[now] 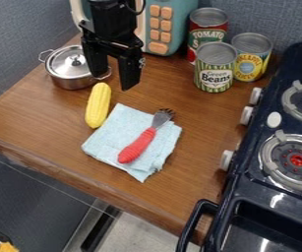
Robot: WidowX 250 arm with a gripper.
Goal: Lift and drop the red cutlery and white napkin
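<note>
The red fork (138, 146) lies on the pale blue cloth (117, 127), its prongs pointing to one o'clock and its handle end to seven. The cloth is flat on the brown table (199, 179). The black gripper (114, 81) hangs at eleven o'clock from the cloth. Its two fingers are wide apart, and brown table shows through the gap. Yellow corn (98, 105) is just beside the cloth, at ten o'clock. Three cans (214, 69) with printed labels stand at one o'clock.
</note>
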